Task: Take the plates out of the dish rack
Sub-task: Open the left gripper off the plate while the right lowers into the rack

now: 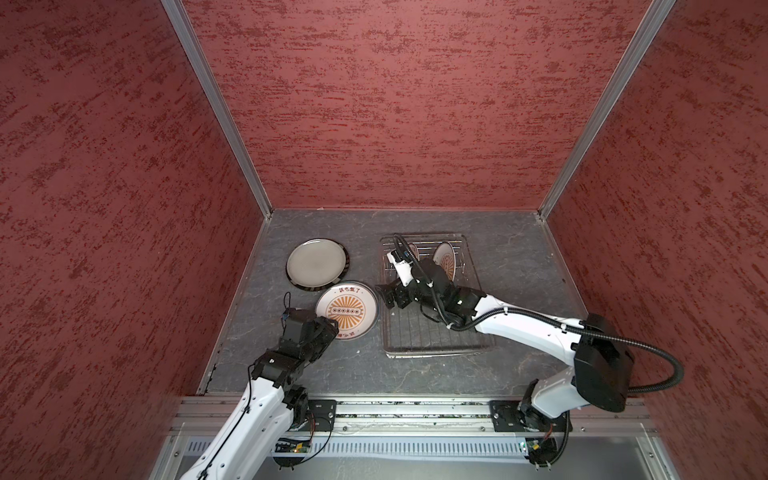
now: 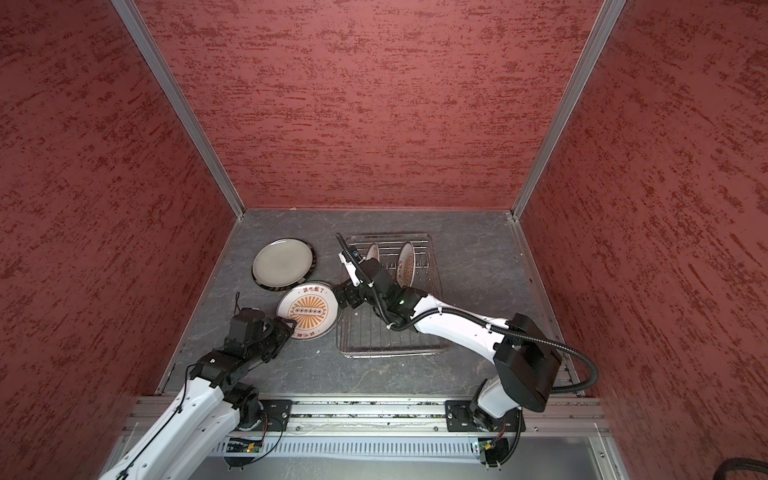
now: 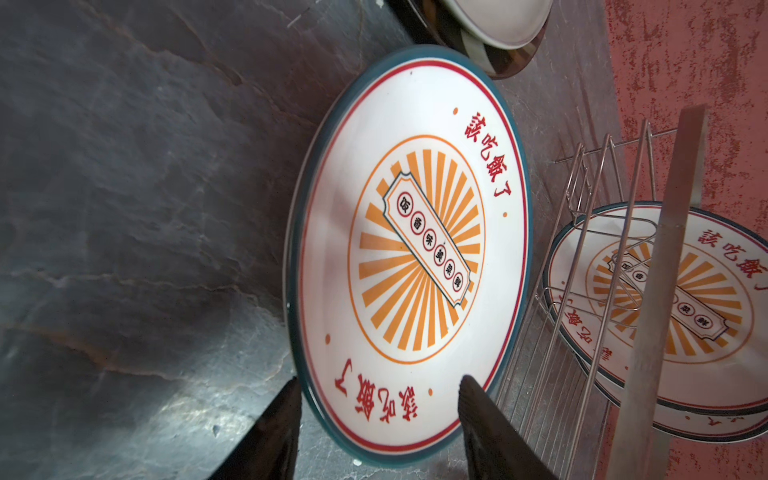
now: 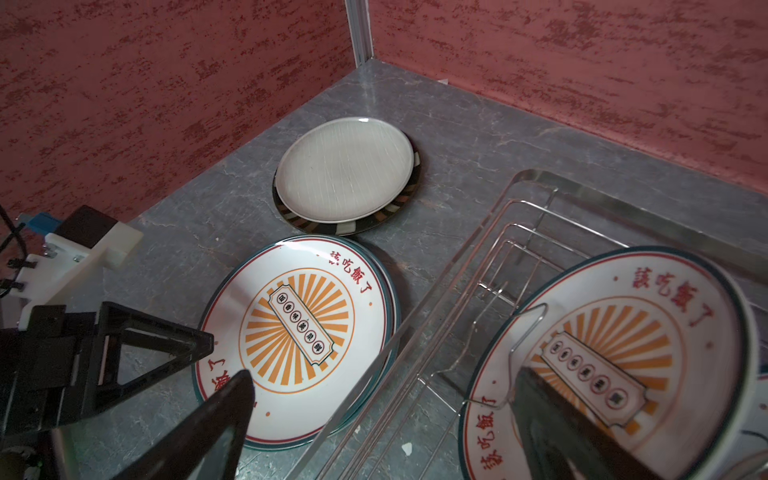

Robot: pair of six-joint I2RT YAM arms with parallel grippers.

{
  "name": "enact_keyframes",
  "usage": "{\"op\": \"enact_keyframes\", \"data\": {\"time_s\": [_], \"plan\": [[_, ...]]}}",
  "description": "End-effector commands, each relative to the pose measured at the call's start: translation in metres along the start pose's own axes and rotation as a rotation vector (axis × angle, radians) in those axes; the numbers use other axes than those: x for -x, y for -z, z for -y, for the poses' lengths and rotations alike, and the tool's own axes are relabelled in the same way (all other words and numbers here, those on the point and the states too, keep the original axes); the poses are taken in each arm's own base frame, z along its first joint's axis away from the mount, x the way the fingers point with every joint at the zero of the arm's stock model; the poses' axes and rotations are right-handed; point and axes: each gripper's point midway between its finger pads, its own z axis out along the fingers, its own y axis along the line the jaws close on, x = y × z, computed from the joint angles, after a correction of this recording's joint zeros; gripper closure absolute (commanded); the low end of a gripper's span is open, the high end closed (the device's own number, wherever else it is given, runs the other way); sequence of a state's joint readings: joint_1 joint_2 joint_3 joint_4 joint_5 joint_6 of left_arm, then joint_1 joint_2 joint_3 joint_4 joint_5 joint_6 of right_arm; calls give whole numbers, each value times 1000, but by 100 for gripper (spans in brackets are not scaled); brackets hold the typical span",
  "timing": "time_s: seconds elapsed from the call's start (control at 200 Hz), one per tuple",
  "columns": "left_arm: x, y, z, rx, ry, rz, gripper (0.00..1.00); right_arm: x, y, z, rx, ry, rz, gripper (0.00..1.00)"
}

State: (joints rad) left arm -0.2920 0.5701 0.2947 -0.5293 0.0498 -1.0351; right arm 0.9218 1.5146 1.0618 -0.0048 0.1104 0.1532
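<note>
Left gripper point(image 3: 378, 380) spread around the rim of the flat plate point(image 1: 347, 309) at the rack's point(image 1: 419, 336) 9 o'clock, looks like a drop-off. Right gripper point(image 4: 384, 372) wide open by the racked plate point(image 4: 648, 324) at 12, probably next.

In both top views, bare table point(image 1: 365, 374) lies open at lower centre and right of the rack point(image 1: 436, 353). The left is crowded: a grey plate stack point(image 1: 318, 262) and sunburst plates point(image 1: 347, 309), the latter just beside the rack's rim. The rack's far end is blocked by upright plates point(image 1: 445, 257). The right arm point(image 1: 519, 318) crosses over its bare near grid.
</note>
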Motion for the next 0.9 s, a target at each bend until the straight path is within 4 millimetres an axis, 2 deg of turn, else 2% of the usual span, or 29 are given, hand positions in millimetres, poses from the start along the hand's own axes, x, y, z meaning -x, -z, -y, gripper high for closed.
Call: {"op": "enact_keyframes", "data": {"time_s": [0.0,0.11,0.256,0.341,0.371,0.446,0.501,0.601,0.736,0.892], "plan": [[6,1,16,-40,-37,20,40,15,15,6,-40,-15,57,2],[5,1,21,-52,-47,15,40,12,15,6,-41,-13,56,2],[7,5,12,-9,-41,34,40,10,15,13,-69,-11,54,1],[10,11,15,-33,-35,53,40,11,15,19,-93,-32,59,1],[12,15,17,-46,-36,65,38,21,23,21,-93,-46,87,1],[17,23,22,-71,-40,98,33,25,26,30,-113,-79,105,1],[20,28,25,-89,-49,117,23,28,28,38,-134,-102,116,1],[24,35,42,-177,-86,146,0,31,32,54,-195,-151,133,1],[26,48,74,-315,-171,168,1,41,45,71,-277,-211,161,1],[18,69,122,-523,-319,153,1,52,58,74,-280,-203,203,1]]}}
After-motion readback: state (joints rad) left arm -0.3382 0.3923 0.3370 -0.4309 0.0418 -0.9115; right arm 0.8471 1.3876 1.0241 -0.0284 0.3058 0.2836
